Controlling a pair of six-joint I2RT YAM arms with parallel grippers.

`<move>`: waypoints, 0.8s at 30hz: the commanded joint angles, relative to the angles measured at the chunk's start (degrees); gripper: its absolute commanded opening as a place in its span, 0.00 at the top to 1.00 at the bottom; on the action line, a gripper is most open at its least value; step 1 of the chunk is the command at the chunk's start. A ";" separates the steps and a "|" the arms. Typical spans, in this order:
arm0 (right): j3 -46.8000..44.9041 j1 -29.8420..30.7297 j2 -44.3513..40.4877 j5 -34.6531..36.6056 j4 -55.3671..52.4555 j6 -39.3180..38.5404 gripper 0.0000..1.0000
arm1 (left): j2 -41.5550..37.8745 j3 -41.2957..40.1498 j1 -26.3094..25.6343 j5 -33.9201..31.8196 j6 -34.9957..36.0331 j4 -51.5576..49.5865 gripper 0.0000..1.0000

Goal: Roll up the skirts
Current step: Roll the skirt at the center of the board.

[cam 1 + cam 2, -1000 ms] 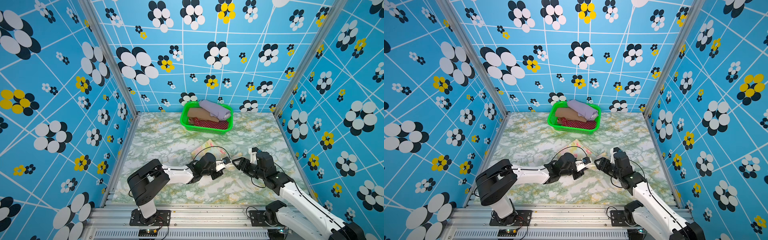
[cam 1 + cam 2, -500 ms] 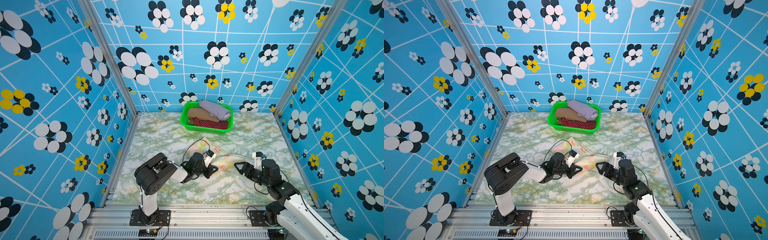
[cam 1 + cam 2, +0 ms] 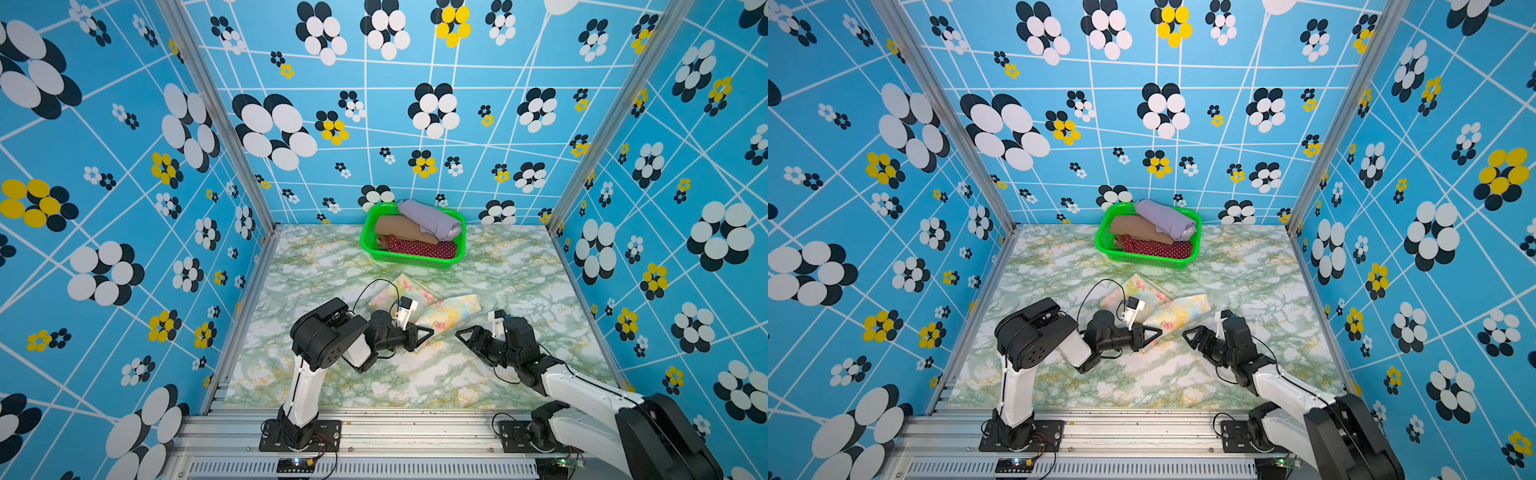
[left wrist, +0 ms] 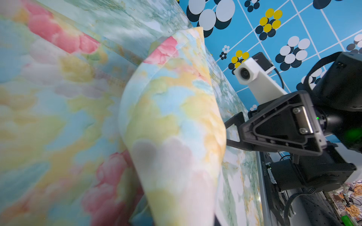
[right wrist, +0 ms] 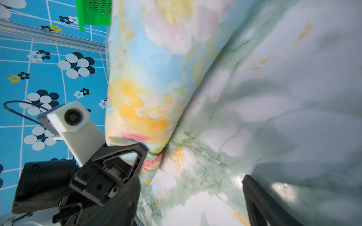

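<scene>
The skirts [image 3: 444, 311] lie as one pale yellow, pink-flowered cloth on the marble table in both top views, its near-right part bunched into a loose roll [image 3: 1177, 311]. My left gripper [image 3: 430, 332] is shut on the roll's near end; the right wrist view shows it [image 5: 142, 151] pinching the cloth. The cloth [image 4: 166, 117] fills much of the left wrist view and hides that gripper's own jaws. My right gripper [image 3: 459, 336] stands open just right of the roll, apart from it, with only bare table between its fingers [image 5: 121, 203].
A green basket [image 3: 409, 262] at the back middle holds a lilac roll [image 3: 428, 218], a tan roll [image 3: 401, 227] and a red dotted one [image 3: 424, 249]. Blue flowered walls close three sides. An aluminium rail [image 3: 374, 428] runs along the near edge.
My left arm has drawn back to the left with the skirt's end in its jaws. The right gripper has opened wider, pulled away from the cloth, then edged back beside it.
</scene>
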 commanded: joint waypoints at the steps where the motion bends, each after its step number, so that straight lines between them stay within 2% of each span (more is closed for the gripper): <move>1: 0.37 -0.73 9.12 -1.74 18.44 4.03 0.17 | 0.90 -0.64 -0.58 1.49 -0.69 3.34 1.00; 5: 0.91 -2.10 22.20 -4.33 36.96 9.15 0.19 | 1.52 0.11 -0.60 2.31 -0.76 3.32 1.00; 9: 3.61 -2.10 30.54 -4.87 43.72 11.09 0.27 | 2.39 0.62 -0.53 2.79 -0.44 3.29 1.00; 12: 4.93 -2.01 33.80 -4.97 45.27 11.39 0.43 | 3.22 0.89 -0.42 3.26 0.06 3.29 1.00; 14: 5.91 -1.92 34.95 -4.88 45.35 11.36 0.62 | 3.70 1.32 -0.49 4.07 0.88 3.25 1.00; 16: 6.55 -1.94 34.96 -4.42 44.41 10.72 0.86 | 3.30 1.58 -0.59 4.92 1.94 3.21 0.79; 17: 6.73 -1.94 34.27 -4.14 43.24 10.25 0.98 | 2.64 1.46 -0.60 5.39 2.63 3.17 0.64; 20: 6.56 -1.92 30.24 -3.04 37.91 8.41 1.00 | -2.55 0.68 -0.67 5.63 7.64 -0.08 0.01; 22: 6.45 -1.92 25.72 -2.53 32.32 6.92 1.00 | -8.72 0.04 -1.73 1.77 14.88 -8.33 0.01; 24: 7.26 -1.94 19.77 -1.71 23.43 4.64 1.00 | -16.00 0.11 -4.33 -5.83 25.13 -19.31 0.01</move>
